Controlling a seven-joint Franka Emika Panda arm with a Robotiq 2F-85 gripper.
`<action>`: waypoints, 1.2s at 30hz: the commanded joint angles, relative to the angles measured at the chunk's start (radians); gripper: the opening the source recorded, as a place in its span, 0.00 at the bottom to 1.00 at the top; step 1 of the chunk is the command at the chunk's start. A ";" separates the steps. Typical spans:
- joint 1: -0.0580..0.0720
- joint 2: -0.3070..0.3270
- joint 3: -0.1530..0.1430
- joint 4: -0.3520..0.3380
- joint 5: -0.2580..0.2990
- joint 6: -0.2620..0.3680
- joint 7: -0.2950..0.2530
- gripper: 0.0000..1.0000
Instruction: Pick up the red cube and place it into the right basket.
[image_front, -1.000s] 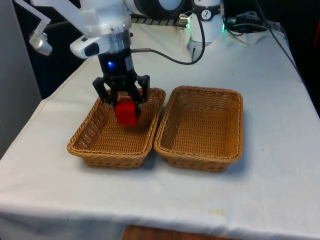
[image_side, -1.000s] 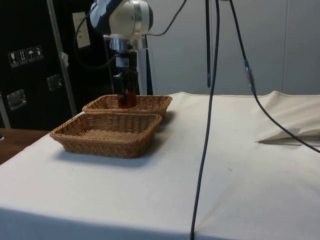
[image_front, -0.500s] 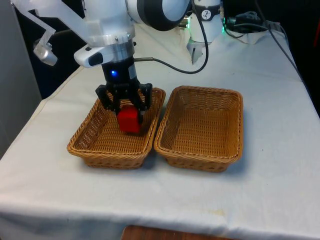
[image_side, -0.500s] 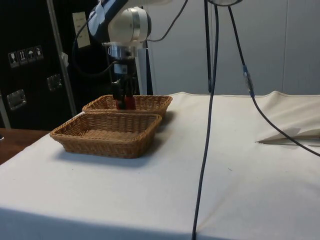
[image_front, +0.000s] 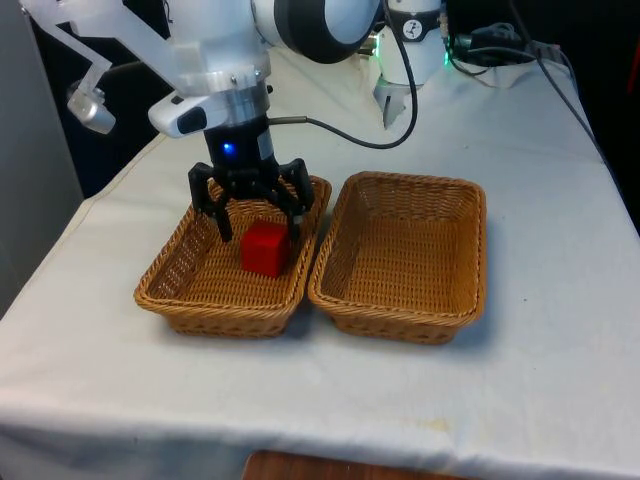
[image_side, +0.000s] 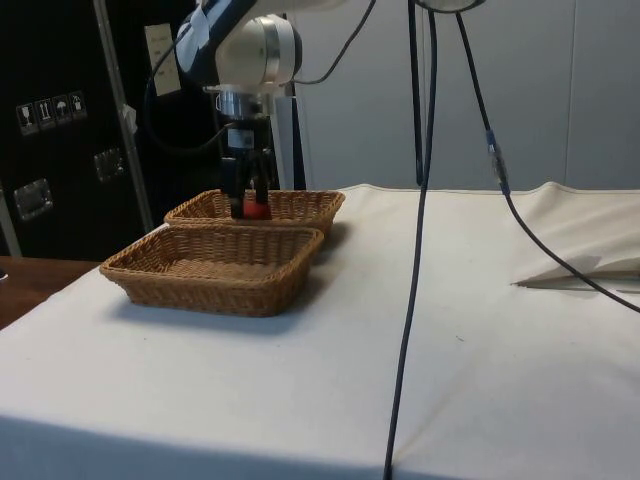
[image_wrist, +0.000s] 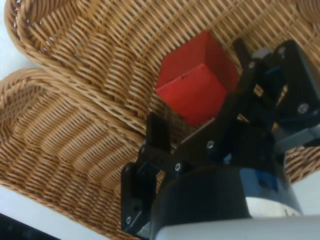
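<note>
So the red cube (image_front: 265, 248) is now sitting on the woven floor of the wicker basket on the front view's left (image_front: 180, 278), about midway along that basket's length and close to the wall it shares with its neighbour. It looks a bit tilted, leaning against the sloped weave rather than lying flat. Half a second ago it was clamped between the fingers and hanging just above the weave; a full second ago it was higher up still. Now it's been let go.

The gripper (image_front: 258, 215) hovers right over the cube with its fingers spread wide, one on each side and neither touching it. In the wrist view the cube (image_wrist: 197, 80) sits in the gap between the two black fingers (image_wrist: 158, 134), with bare wicker visible around it. From the side view the gripper (image_side: 246, 196) reaches down into the farther basket (image_side: 300, 206) and a bit of red (image_side: 255, 209) peeks over the rim.

The second wicker basket (image_front: 462, 262), on the front view's right, sits touching the first one along their long sides and has nothing in it. Neither basket has moved since the earlier frames. Both rest on the white cloth of the tabletop (image_front: 560, 340), and a black cable (image_side: 410, 300) hangs down in front of the side view.
</note>
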 joint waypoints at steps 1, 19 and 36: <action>0.000 0.000 0.000 0.000 0.000 0.000 0.000 1.00; 0.025 -0.124 -0.034 -0.057 -0.070 -0.053 0.052 1.00; 0.080 -0.314 -0.025 -0.147 -0.233 -0.054 0.124 1.00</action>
